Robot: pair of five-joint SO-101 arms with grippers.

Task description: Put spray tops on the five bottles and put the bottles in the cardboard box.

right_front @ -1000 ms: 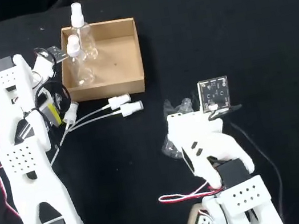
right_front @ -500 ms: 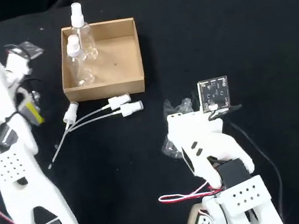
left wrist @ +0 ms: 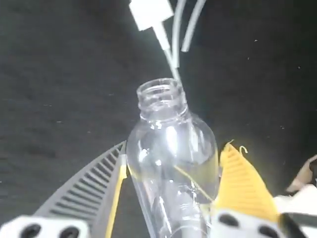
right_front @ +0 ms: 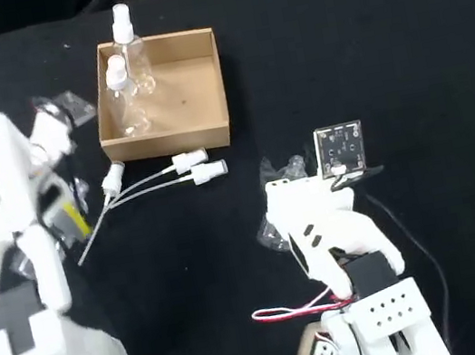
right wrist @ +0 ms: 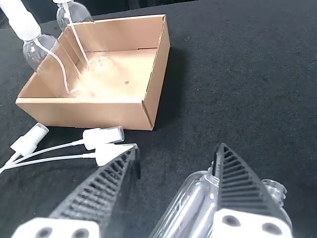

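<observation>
Left claw (left wrist: 176, 148) is pinching the uncapped bottle (left wrist: 166, 114) over the table's (right_front: 335, 50) left side, mouth facing a spray top (left wrist: 148, 12) (dip tube (left wrist: 170, 54) trailing); best play, I'm guessing: holding that neck steady for threading.

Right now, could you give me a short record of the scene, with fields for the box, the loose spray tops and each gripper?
Cardboard box: two capped bottles inside
Spray tops: three loose on the table, beside the box
Left gripper: shut on an uncapped bottle
Right gripper: open, above a clear bottle lying on the table
</observation>
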